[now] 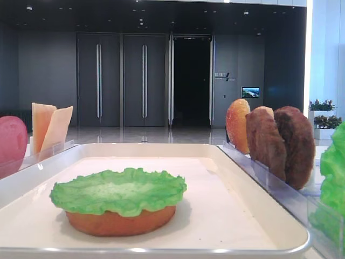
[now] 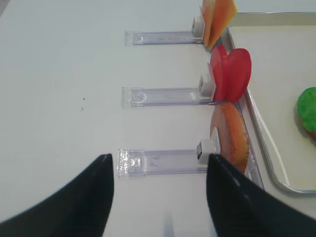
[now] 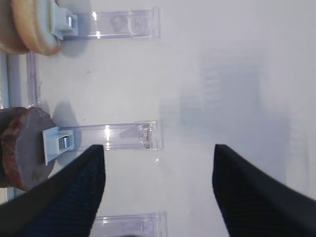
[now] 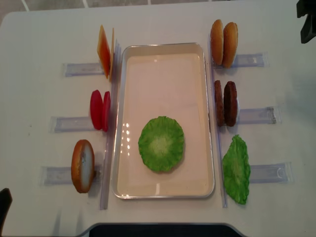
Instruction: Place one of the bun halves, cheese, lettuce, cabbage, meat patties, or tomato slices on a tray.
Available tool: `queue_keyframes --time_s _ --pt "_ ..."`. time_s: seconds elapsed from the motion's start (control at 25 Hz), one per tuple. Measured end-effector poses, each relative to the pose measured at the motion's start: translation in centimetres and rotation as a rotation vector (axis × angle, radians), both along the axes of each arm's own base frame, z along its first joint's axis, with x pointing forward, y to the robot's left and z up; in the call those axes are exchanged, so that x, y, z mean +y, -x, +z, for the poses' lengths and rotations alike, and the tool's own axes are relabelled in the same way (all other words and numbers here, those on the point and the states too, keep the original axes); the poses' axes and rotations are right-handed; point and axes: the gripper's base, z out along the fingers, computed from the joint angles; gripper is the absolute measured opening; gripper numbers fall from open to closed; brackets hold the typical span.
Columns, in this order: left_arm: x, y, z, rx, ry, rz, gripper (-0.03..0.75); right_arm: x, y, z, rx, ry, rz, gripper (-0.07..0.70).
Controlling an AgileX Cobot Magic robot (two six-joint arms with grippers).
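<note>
The white tray [image 4: 163, 49] lies mid-table. In it a lettuce leaf [image 4: 161, 143] covers a bun half [image 1: 121, 222]. Left racks hold cheese [image 4: 105, 51], tomato slices [image 4: 100, 109] and a bun half [image 4: 82, 165]. Right racks hold two bun halves [image 4: 223, 43], two meat patties [image 4: 225, 103] and a second green leaf [image 4: 236, 169]; I cannot tell whether it is lettuce or cabbage. My left gripper [image 2: 159, 160] hangs open over the bare table left of the bun rack. My right gripper [image 3: 159, 148] is open and empty above the table, beside the patty rack [image 3: 116, 136].
Clear plastic racks [image 4: 254, 115] stick outward from both long sides of the tray. Dark arm parts show at the top right corner [image 4: 308, 19] and the bottom left corner [image 4: 4, 202] of the overhead view. A dark edge [image 4: 158, 230] runs along the table's front.
</note>
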Motion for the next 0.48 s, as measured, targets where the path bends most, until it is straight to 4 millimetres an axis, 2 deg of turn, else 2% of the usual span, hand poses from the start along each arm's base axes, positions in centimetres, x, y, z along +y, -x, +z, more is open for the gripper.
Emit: queue_keyframes --time_s 0.24,0.36,0.48 --pt "0.0 0.0 0.0 0.0 0.0 0.0 0.453 -0.4 0.3 0.0 0.0 0.009 -0.002 0.475" --pt "0.0 0.0 0.0 0.0 0.0 0.0 0.453 -0.4 2.1 -0.6 0.021 0.011 0.004 0.475" --pt "0.0 0.0 0.0 0.0 0.001 0.0 0.453 -0.4 5.3 -1.5 0.044 0.011 0.005 0.475"
